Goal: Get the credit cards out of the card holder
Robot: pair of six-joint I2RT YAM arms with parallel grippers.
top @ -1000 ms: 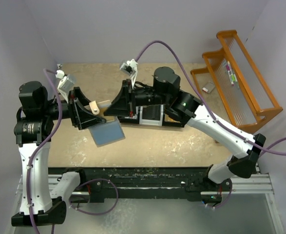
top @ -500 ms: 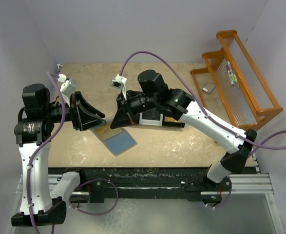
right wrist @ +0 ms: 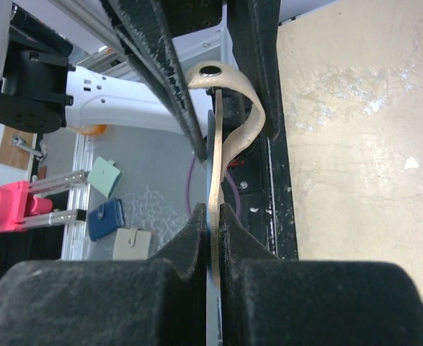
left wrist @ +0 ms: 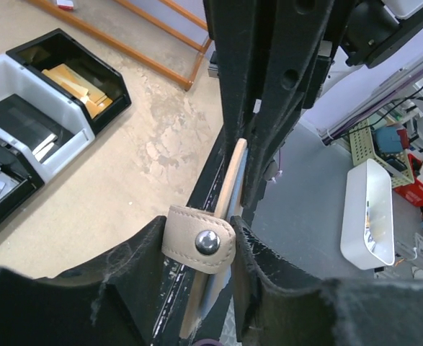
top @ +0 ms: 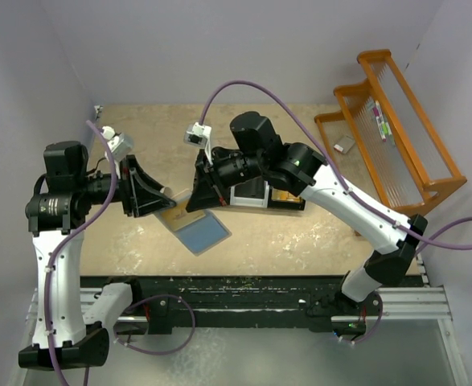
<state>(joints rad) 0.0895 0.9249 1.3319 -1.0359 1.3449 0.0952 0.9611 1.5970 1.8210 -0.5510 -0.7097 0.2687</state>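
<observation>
Well, over the desk (top: pixel 316 241), at about eight o'clock from its middle, we see the right gripper (right wrist: pixel 212 210) pinching the card holder's (top: pixel 202 232) edge and the left gripper (left wrist: pixel 198 227) closing around its snap strap (left wrist: pixel 200 241).

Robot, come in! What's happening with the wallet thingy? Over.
Right gripper shut on card holder edge. Left gripper closing around its snap strap. Card holder held by right arm. Nothing blocking.

A robotics lab: pale lilac walls (top: pixel 219 48) box in the beige counter (top: pixel 300 241); beyond the left jaws sit a white plastic tub (left wrist: pixel 366 213) and green perforated crate (left wrist: pixel 373 140).
</observation>
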